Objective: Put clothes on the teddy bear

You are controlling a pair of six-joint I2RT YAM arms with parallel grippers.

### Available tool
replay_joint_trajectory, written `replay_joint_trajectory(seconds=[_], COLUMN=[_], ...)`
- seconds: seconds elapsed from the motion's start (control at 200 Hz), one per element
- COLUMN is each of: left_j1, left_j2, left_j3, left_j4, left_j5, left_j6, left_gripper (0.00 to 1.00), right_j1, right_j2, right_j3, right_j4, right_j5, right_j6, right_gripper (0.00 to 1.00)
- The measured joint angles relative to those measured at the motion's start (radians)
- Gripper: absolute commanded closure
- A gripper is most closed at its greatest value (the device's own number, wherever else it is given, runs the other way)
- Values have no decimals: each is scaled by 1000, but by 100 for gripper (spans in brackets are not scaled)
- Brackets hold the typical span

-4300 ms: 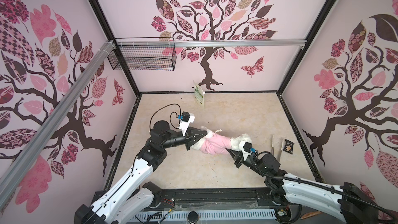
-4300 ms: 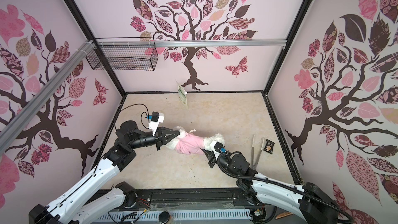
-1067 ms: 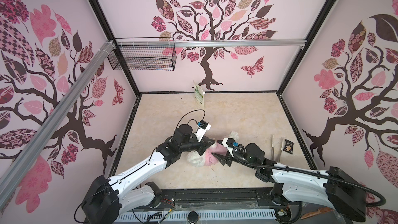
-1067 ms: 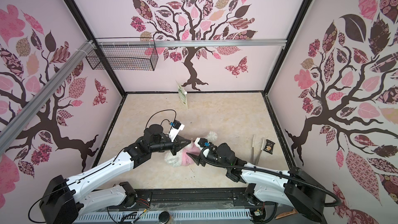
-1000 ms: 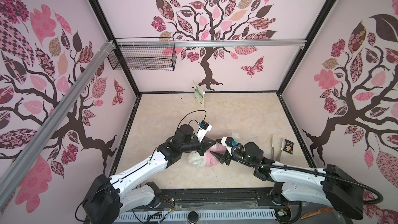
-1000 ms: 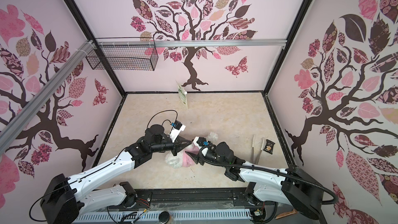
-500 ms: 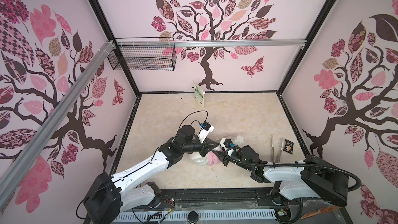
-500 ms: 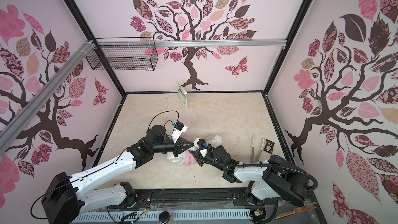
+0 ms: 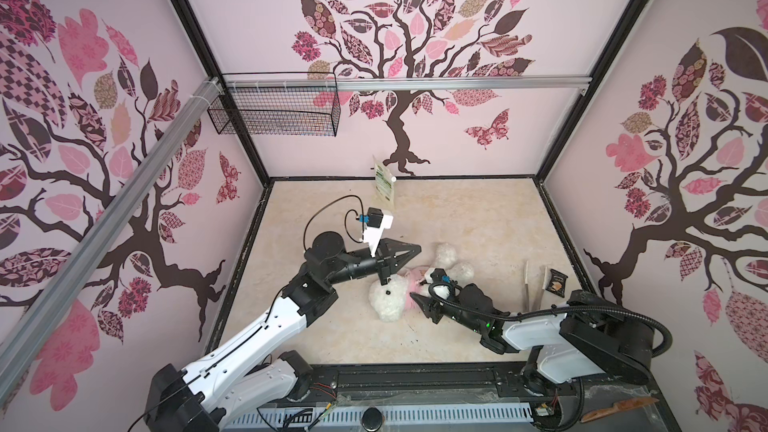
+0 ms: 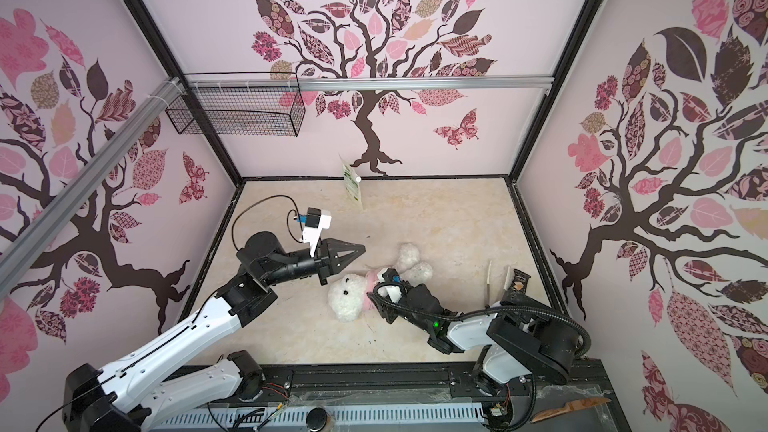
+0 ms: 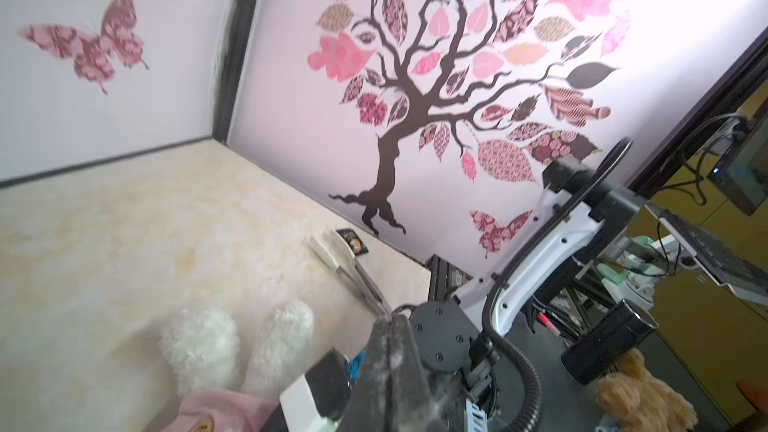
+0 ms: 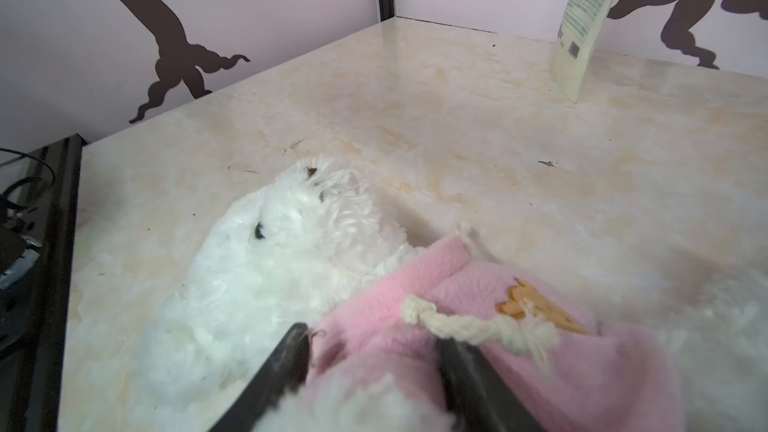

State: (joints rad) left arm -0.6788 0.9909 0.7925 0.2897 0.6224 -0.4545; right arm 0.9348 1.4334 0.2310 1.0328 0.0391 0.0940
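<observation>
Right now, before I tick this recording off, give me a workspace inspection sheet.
Surface: beige marbled tabletop, a few dark specks.
Job's things: teddy bear lying down, pink top around its body, head bare.
Clutter: green-printed pouch by the back wall; dark packet and pale strips at the right.
Grippers: left gripper shut, holding nothing, above the bear; right gripper with jaws apart around a fold of the top.
Cables: black loop on the left wrist.
Surroundings: tree-patterned walls, wire basket.
</observation>
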Motion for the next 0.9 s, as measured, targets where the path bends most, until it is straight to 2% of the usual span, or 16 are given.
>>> replay_joint_trajectory(seconds=[0.08, 0.17, 0.335, 0.46, 0.55, 0.65, 0.75, 0.9], left_j1=[7, 5, 5, -15, -73, -124, -150, -259], left_j2=[-5, 0, 4, 2, 2, 6, 20, 69], left_j3=[3, 3, -31, -63, -67, -67, -69, -74], left_j4=[-30, -122, -247, -338, -399, -443, -456, -442], left_j5=[-8, -42, -134, -203, -266, -317, -360, -416], left_j6=[25, 78, 163, 241, 316, 386, 436, 537], left_gripper=[100, 100, 82, 65, 59, 55, 53, 51], right_j1=[0, 0, 0, -3, -24, -111, -243, -414], right_j2=[-2, -6, -58, -158, -283, -465, -627, -695], right_j3=[0, -1, -35, -65, -68, -68, -61, -13], right_j4=[-1, -1, 10, -26, -87, -172, -275, -435], right_j5=[2, 1, -8, -10, -16, -45, -67, -81], right_j6=[1, 4, 18, 19, 23, 52, 92, 145], right_gripper=[45, 38, 22, 17, 15, 14, 14, 14])
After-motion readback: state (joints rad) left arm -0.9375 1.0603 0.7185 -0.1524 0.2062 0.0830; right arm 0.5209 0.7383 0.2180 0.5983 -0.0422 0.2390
